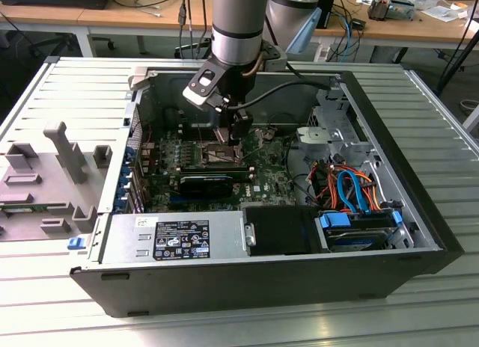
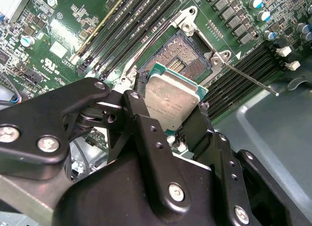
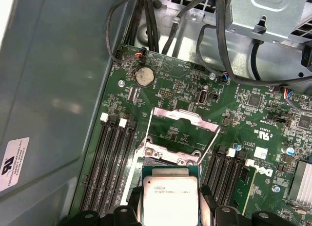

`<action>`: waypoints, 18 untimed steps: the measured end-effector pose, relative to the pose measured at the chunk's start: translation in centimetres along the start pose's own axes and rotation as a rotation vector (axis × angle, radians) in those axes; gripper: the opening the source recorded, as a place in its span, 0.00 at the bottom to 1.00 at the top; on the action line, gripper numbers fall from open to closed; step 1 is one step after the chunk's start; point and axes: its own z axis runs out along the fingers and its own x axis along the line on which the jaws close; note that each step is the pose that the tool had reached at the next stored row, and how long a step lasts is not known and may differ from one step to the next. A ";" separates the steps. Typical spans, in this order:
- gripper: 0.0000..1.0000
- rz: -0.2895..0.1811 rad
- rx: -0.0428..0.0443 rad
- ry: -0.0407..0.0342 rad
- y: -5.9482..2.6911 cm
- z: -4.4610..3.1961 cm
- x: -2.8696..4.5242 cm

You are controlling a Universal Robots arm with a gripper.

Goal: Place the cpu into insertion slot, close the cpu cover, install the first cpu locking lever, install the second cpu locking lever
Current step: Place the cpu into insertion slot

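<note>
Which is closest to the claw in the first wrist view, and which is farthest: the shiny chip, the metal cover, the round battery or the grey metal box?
1. The cpu, gripped in the claw.
2. The cpu cover, open just beyond the cpu.
3. The round battery, on the green board past the cover.
4. The grey metal box, beyond the board's edge.

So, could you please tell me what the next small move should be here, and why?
Probably ease the claw slowly down toward the board. It is shut on the cpu, which seems to hang just over the insertion slot. The slot's contacts lie bare and the cpu cover is swung open, so nothing appears to block seating.
</note>
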 end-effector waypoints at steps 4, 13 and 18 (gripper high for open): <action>0.55 0.007 -0.0002 0.0001 0.00 0.03 0.00; 0.55 0.024 -0.0004 0.0003 0.00 0.09 0.00; 0.55 0.036 -0.0007 0.0005 0.00 0.13 0.00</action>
